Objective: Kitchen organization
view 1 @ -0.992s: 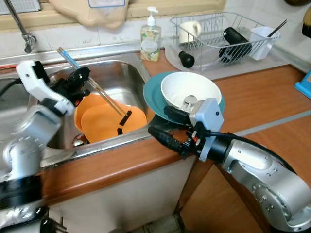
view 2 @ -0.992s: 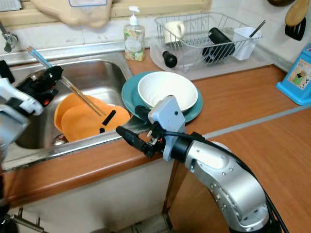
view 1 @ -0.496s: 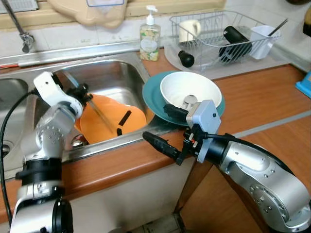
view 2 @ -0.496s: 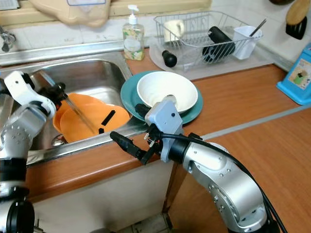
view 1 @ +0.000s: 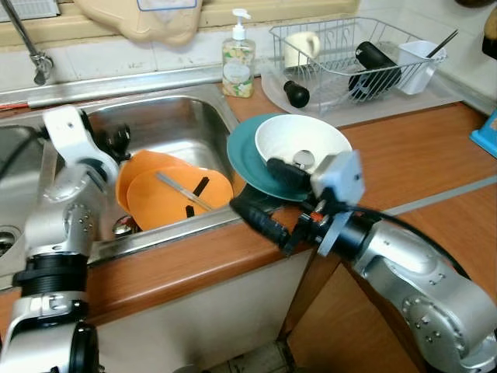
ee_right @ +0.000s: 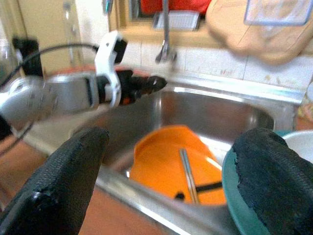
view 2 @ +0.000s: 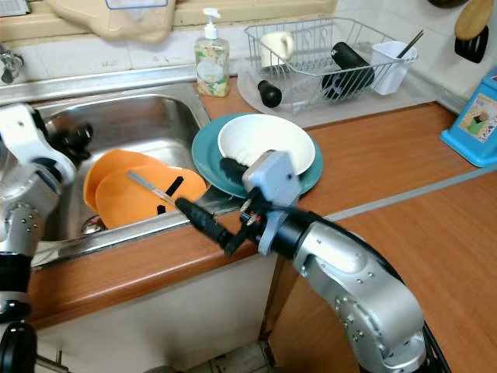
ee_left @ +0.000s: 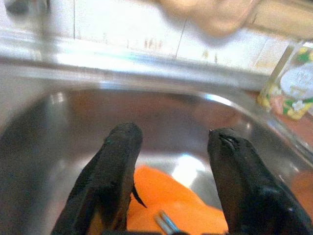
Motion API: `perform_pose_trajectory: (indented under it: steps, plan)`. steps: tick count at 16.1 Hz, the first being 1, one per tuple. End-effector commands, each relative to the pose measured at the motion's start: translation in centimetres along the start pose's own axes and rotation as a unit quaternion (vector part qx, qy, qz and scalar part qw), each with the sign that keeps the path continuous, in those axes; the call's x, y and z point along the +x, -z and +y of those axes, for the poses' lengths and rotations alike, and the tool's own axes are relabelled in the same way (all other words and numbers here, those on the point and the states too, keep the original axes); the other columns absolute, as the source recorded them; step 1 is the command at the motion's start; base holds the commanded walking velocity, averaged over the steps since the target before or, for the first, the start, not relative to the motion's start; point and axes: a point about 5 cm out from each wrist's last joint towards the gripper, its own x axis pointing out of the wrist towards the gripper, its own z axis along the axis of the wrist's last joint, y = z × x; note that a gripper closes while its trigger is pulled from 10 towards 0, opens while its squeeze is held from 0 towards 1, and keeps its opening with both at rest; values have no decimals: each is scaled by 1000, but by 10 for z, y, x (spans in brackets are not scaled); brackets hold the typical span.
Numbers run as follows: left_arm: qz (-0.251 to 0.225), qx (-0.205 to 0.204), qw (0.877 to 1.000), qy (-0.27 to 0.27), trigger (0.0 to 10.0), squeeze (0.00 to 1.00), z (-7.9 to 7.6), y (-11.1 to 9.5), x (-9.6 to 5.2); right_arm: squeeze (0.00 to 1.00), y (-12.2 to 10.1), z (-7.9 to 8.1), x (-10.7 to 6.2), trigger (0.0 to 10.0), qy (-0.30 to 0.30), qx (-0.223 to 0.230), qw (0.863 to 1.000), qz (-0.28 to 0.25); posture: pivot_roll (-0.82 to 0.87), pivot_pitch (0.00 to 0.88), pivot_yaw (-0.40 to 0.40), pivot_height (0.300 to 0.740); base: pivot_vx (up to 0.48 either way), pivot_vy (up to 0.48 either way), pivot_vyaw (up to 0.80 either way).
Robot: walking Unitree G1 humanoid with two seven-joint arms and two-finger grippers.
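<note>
Chopsticks (view 1: 183,192) lie on orange plates (view 1: 167,198); left tool (ee_left: 171,169) gapes above.

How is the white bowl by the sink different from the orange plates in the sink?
The white bowl is deep and rounded; the orange plates are flat and shallow. The bowl sits on a teal plate on the wooden counter, while the orange plates lie down in the steel sink. A pair of chopsticks lies across the orange plates; a small pale object rests inside the bowl. The bowl is a round dish, right side up.
</note>
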Motion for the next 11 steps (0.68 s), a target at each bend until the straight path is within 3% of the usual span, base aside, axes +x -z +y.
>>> perform_pose_trajectory:
  steps: [1,2,3,4,5,8,10,11]
  plan:
    - [-24,38,999,27,10000,612,-5,-8,-2,1000,-17,-1,-2,10000,8,15,999,-51,-130,0,41,740,0,0,0]
    - [-28,49,997,42,10000,518,-8,-10,-4,1000,-23,-2,-2,10000,13,24,997,-66,-131,0,43,740,0,0,0]
    - [-36,69,994,76,10000,286,-17,-11,-8,1000,-30,-4,-2,10000,12,24,997,-75,-134,0,45,740,0,0,0]
    - [-48,80,989,113,10000,227,-27,-10,-13,1000,-38,-8,-3,10000,28,-6,995,-95,-137,0,48,740,0,0,0]
    - [-60,79,979,177,10000,0,-44,-7,-25,1000,-45,-18,-4,10000,69,-31,991,-114,-138,0,51,740,0,0,0]
    - [-65,88,964,243,10000,0,-59,0,-43,1000,-48,-25,-8,10000,93,-37,988,-119,-137,0,42,740,0,0,0]
    - [-74,83,953,282,10000,0,-68,2,-57,1000,-47,-39,-12,10000,145,-55,982,-105,-137,0,36,740,0,0,0]
    - [-75,81,949,297,10000,0,-71,3,-61,875,-44,-43,-14,10000,160,-67,980,-93,-137,0,35,740,0,0,0]
